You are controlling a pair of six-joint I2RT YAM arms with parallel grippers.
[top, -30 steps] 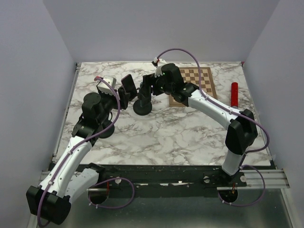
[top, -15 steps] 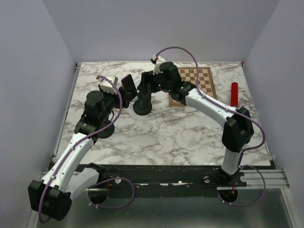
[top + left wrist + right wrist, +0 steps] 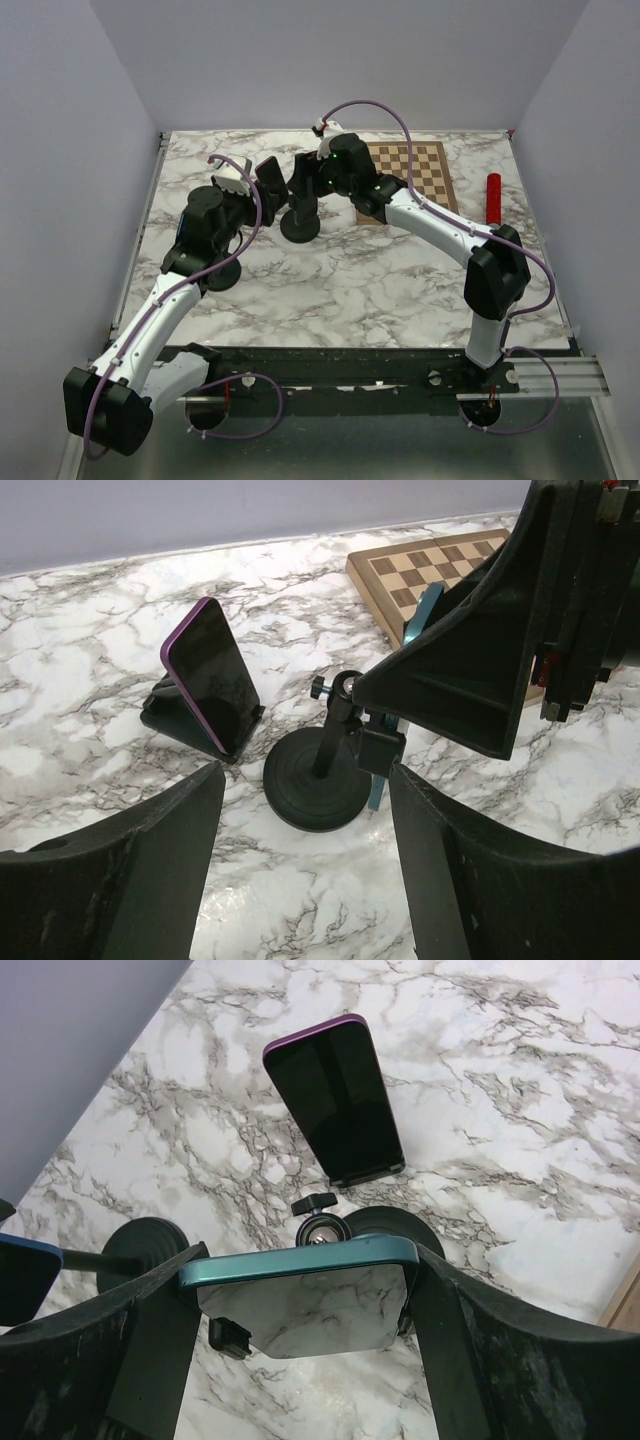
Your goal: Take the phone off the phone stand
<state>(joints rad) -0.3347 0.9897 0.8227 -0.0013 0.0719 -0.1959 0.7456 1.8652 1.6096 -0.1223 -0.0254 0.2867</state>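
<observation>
Left gripper (image 3: 305, 780): wide open, empty, just left of the stand (image 3: 300, 226).
Purple phone (image 3: 205, 675): leaning on a wedge (image 3: 165, 715), left of the stand.
Teal phone (image 3: 300, 1305): at the stand's top.
Right gripper (image 3: 305, 1270): above the stand, closed against both ends of the teal phone.
Chessboard (image 3: 425, 170): right of the stand.

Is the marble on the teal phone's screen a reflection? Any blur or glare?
Right wrist: yes, the teal phone appears to mirror the marble table; no harsh glare. Left wrist: left gripper fingers dark, slightly soft. Top: evenly lit, sharp.
</observation>
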